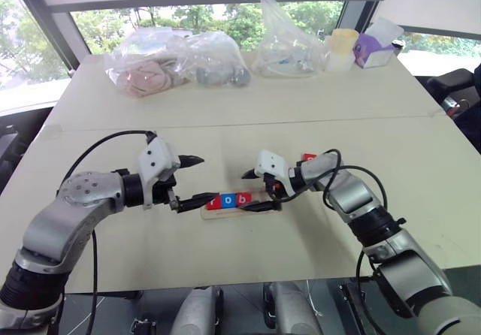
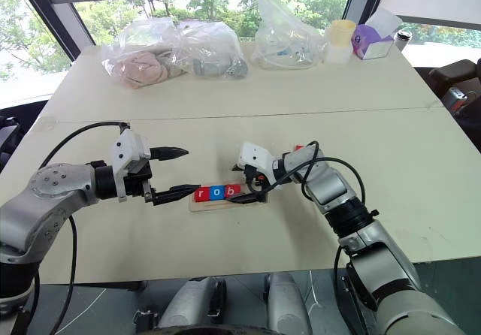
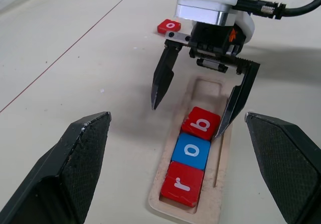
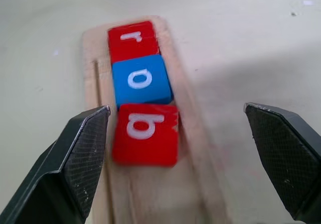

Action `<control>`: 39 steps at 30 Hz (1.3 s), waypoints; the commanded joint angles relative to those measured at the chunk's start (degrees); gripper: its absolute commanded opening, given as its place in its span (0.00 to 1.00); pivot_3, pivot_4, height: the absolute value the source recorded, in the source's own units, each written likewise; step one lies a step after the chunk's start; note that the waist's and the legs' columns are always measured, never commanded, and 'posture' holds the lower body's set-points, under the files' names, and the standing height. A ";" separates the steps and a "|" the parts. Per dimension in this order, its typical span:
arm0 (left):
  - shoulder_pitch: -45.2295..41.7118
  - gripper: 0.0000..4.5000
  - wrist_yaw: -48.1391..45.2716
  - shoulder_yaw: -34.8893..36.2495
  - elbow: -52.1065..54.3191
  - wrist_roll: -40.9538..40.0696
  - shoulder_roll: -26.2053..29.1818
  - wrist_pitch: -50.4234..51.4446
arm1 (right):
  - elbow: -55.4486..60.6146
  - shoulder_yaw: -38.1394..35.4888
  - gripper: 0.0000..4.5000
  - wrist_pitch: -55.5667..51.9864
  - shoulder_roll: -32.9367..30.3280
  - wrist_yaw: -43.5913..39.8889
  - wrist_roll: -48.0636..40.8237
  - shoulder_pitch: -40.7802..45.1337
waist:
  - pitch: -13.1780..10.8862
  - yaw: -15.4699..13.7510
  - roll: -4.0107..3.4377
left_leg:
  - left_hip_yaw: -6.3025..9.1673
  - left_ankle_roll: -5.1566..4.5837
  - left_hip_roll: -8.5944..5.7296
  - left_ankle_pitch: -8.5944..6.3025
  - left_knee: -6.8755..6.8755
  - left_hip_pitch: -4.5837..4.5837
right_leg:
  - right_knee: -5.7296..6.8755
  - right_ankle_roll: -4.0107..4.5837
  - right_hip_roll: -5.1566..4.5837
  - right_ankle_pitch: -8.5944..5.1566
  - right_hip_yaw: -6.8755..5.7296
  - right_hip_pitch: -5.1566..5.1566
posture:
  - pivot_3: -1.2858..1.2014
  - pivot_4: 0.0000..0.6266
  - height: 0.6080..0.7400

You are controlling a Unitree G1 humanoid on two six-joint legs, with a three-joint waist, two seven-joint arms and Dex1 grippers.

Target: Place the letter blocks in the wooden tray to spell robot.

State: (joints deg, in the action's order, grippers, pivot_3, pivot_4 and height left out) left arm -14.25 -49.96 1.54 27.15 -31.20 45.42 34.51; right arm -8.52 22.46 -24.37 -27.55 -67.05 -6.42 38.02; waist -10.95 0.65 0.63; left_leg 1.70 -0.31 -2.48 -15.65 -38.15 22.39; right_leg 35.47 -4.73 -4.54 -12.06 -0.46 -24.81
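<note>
Wooden tray lies mid-bench, holding three blocks in a row: red r, blue o, red b. Another red block sits loose on the bench beyond the tray. Right hand spread wide over the tray's empty end, holding nothing. Left hand wide too, empty, at the r end. Blocks look light, rigid, smooth-faced; probably best pinched across opposite side edges.

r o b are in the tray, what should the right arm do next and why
Probably lift the right gripper off the wooden tray and fetch the red block lying on the table behind it. Its jaws stand open and hold nothing, the r, o and b blocks already sit in the groove, and the next slot is bare.
</note>
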 commanded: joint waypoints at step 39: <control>-3.68 1.00 -2.19 -2.41 -3.20 3.20 -3.27 -3.30 | 16.49 -29.78 0.98 -46.61 21.36 66.31 6.95 -3.44 | 0.01 0.22 -0.01 | -0.07 0.03 -0.02 0.05 0.03 0.05 | 0.53 -0.01 0.12 0.00 0.02 -0.32 | 0.52 0.24 0.89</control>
State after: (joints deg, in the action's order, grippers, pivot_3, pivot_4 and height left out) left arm -17.15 -52.23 -1.32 22.64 -28.10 42.17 32.01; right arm 6.34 -6.71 -70.04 -6.89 -0.51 1.40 34.54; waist -10.94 0.87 0.62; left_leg 1.63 -0.28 -2.50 -15.61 -38.11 22.43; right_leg 36.00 -4.73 -4.42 -12.06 -0.44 -25.13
